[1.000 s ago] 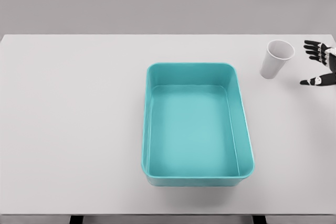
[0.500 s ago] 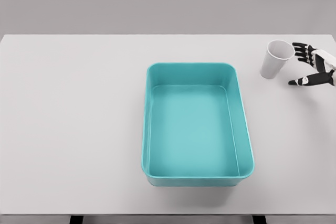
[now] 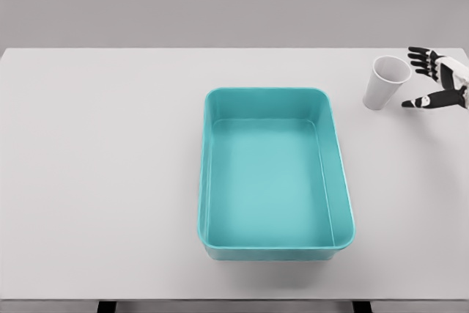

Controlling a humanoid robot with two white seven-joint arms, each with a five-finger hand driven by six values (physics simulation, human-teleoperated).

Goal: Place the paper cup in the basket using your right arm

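Standing upright near the far right corner of the table [image 3: 110, 181], the white paper cup [image 3: 385, 83] had its open mouth tipped a little toward the camera and narrowed toward its base. Just beside it on the right hung the right hand [image 3: 438, 84], its dark fingers [image 3: 419, 57] spread and reaching leftward toward the cup's rim, the thumb held lower and pointing left at the cup's side. A small gap showed between thumb tip and cup wall; whether the upper fingertips touched the rim could not be told. The hand gripped nothing. Only the hand and a bit of white wrist were visible, since the picture's right edge cut off the forearm, so the arm's pose beyond the wrist could not be made out. Well apart from the cup, down and to the left, sat the teal basket [image 3: 207, 181], a rectangular tub with rounded corners, in the middle of the table, nothing inside it.
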